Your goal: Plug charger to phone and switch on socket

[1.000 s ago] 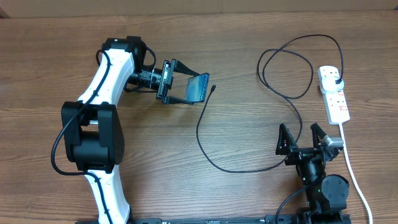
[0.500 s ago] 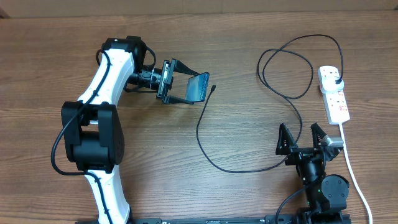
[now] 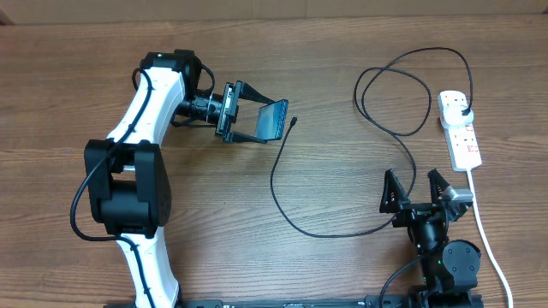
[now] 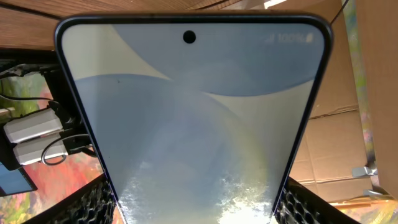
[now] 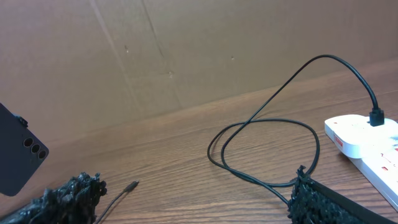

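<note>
My left gripper is shut on the phone and holds it on edge above the table, left of centre. Its lit blue-white screen fills the left wrist view; its dark back shows in the right wrist view. The charger, a thin black cable, loops across the table. Its connector tip lies just right of the phone and shows in the right wrist view. Its black plug sits in the white socket strip at the far right. My right gripper is open and empty near the front edge.
The socket's white lead runs down the right side towards the front edge. Cable loops lie beyond my right gripper, left of the socket. A brown cardboard wall stands behind the table.
</note>
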